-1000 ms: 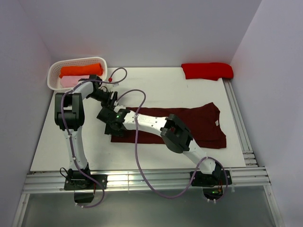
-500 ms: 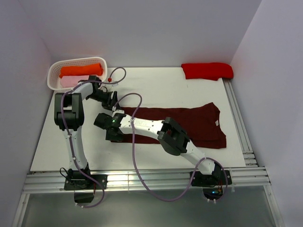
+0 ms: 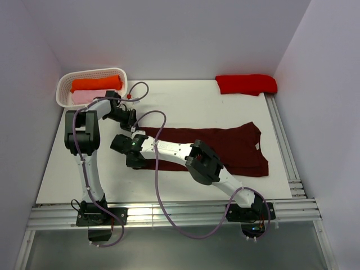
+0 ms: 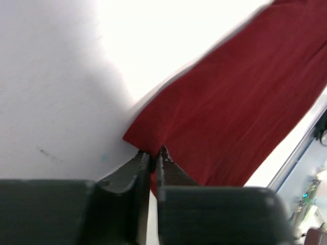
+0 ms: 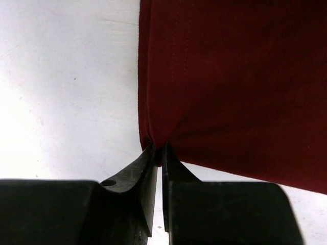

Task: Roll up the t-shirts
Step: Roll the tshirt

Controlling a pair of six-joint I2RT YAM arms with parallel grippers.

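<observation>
The dark maroon cloth t-shirt [image 3: 236,149] is laid flat mid-frame on the white surface [image 3: 197,101], long axis left to right — its left-end corners are pinched, the upper by the left arm's jaws, the lower by the right arm's jaws.

Left fingers [image 4: 134,172], right fingers [image 5: 144,169] closed onto maroon t-shirt [image 5: 230,76] edge.

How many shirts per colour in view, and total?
maroon shirt: 1
red shirt: 1
orange shirt: 1
pink shirt: 1
Total: 4
</observation>
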